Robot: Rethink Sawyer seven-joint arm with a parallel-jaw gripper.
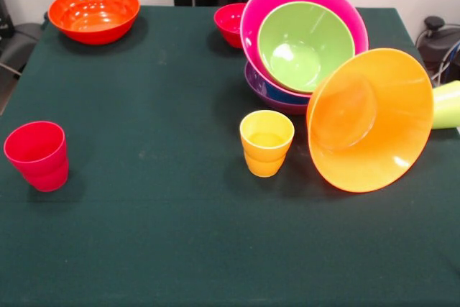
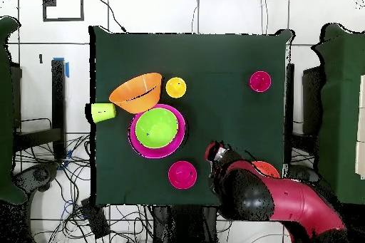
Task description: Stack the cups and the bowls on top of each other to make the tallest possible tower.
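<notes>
The dark green surface point(image 1: 144, 235) has most of its open room across the front view's lower half and its middle, from 6 o'clock round to 9. The things crowd the 1 to 3 o'clock part.

The tower point(image 1: 302, 48) stands at about 1 o'clock: a purple bowl point(image 1: 262, 90) lowest, a thin blue rim above it, then the large pink bowl point(image 1: 255, 12) tipped toward the camera with the lime green bowl point(image 1: 305, 44) nested in it. The light orange bowl point(image 1: 370, 120) lies on its side just right of the tower, its mouth facing the camera, near the surface's right edge. The lime green cup point(image 1: 447, 104) lies on its side behind it, cut off by the picture's right edge.

The yellow cup point(image 1: 267, 141) stands upright just in front of the tower. The red cup point(image 1: 37, 154) stands upright at 9 o'clock, near the left edge. The red-orange bowl point(image 1: 94, 14) sits at 11 o'clock by the far edge. The small red bowl point(image 1: 231, 23) at 12 o'clock is partly hidden behind the pink bowl.

In the overhead view the arm point(image 2: 278, 201) lies at 5 o'clock over the surface's edge, hiding most of the red-orange bowl. The pincer point(image 2: 214, 151) shows only as a dark end; I cannot tell whether it is open or closed.
</notes>
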